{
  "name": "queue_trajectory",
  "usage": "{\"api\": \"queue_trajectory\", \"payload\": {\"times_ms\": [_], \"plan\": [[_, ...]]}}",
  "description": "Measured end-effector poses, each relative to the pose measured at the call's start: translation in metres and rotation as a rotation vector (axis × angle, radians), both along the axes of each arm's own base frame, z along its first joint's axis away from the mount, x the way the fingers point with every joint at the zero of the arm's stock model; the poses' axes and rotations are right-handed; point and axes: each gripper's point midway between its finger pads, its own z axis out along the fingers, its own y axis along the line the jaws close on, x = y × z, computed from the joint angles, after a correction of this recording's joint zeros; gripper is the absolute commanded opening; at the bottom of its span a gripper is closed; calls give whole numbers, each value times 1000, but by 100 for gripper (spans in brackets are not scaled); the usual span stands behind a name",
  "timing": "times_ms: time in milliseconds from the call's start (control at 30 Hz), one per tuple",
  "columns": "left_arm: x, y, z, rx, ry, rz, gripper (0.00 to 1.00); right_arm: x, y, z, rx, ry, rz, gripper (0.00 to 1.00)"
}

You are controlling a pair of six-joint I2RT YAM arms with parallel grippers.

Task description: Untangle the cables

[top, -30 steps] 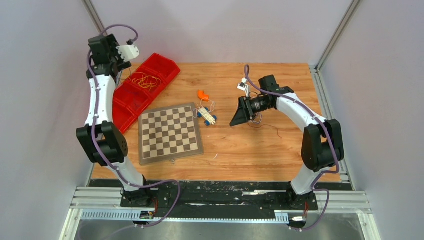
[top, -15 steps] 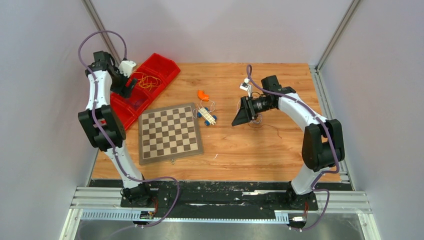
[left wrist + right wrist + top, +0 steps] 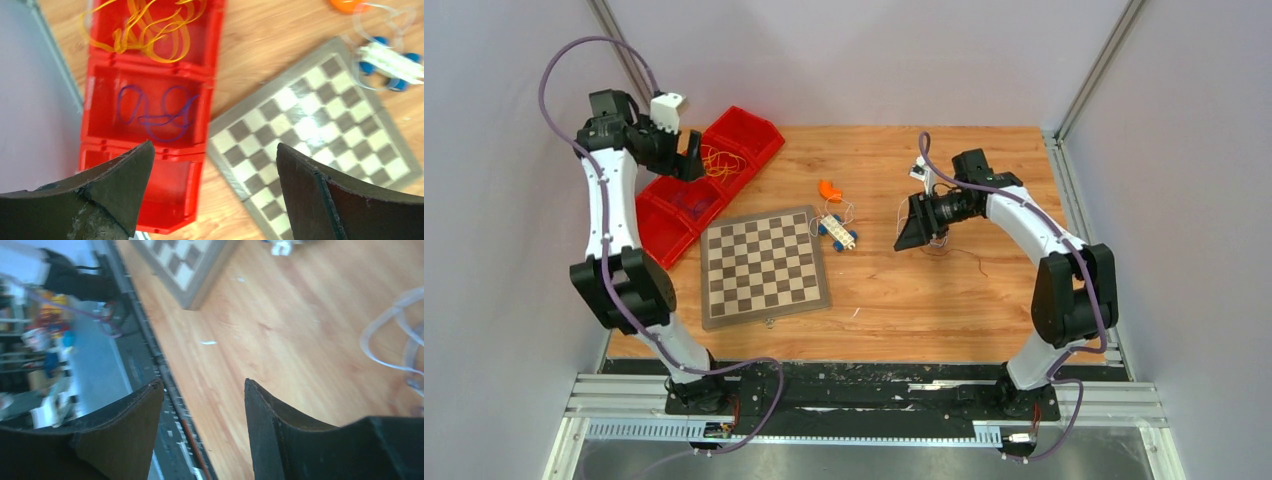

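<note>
Yellow-orange cables (image 3: 717,160) lie bunched in one compartment of the red tray (image 3: 667,236). A purple cable (image 3: 156,107) lies curled in the compartment beside the yellow-orange cables (image 3: 145,30). My left gripper (image 3: 692,155) hangs open and empty above the tray, as the left wrist view (image 3: 214,147) shows. A thin white cable loops round a blue-and-white block (image 3: 837,231). More thin strands, white and dark (image 3: 941,242), lie on the table by my right gripper (image 3: 912,225). It is open and empty (image 3: 203,382), with pale cable loops (image 3: 395,340) to its right.
A chessboard (image 3: 764,265) lies left of centre, next to the red tray (image 3: 165,190). A small orange piece (image 3: 829,190) sits behind the block. A thin dark strand (image 3: 972,256) trails right of the right gripper. Grey walls close in on the left, back and right.
My left arm has swung its gripper from near the back wall to above the red tray. My right gripper has shifted a little to the right.
</note>
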Motion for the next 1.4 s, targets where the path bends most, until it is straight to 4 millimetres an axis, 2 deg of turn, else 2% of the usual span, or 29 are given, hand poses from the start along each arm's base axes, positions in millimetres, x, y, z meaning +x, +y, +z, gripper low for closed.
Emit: {"api": "queue_trajectory", "payload": {"times_ms": [100,200,300,400,533,633,700,833,933,1033,1133,1267,1333,1400], "plan": [[-24,-49,27,-24,-70,-67,100,14,-17,-3,-105,-84,-60,59],[-59,-107,44,-98,-132,-151,100,34,-38,-2,-228,-183,-133,58],[-89,-145,54,-165,-175,-212,100,57,-60,-2,-334,-250,-206,58],[-105,-173,52,-198,-193,-268,100,76,-78,-12,-410,-255,-260,59],[-126,-209,20,-228,-119,-353,100,105,-90,-44,-485,-213,-295,59],[-137,-223,0,-244,-56,-378,100,119,-91,-75,-512,-153,-299,58],[-140,-226,-6,-252,-36,-378,100,123,-89,-93,-520,-114,-295,49],[-140,-227,-4,-264,-47,-370,100,125,-87,-121,-529,-50,-283,20],[-140,-228,2,-269,-69,-370,100,122,-84,-123,-515,-39,-267,1],[-141,-228,6,-269,-83,-374,100,120,-77,-111,-467,-53,-252,0],[-139,-228,11,-264,-102,-381,100,114,-68,-81,-388,-93,-235,0],[-137,-231,26,-270,-146,-413,100,102,-50,-8,-227,-221,-195,0],[-138,-236,36,-285,-172,-449,100,91,-41,31,-141,-290,-166,0],[-138,-242,48,-305,-195,-490,100,78,-34,61,-66,-330,-132,0]]}}
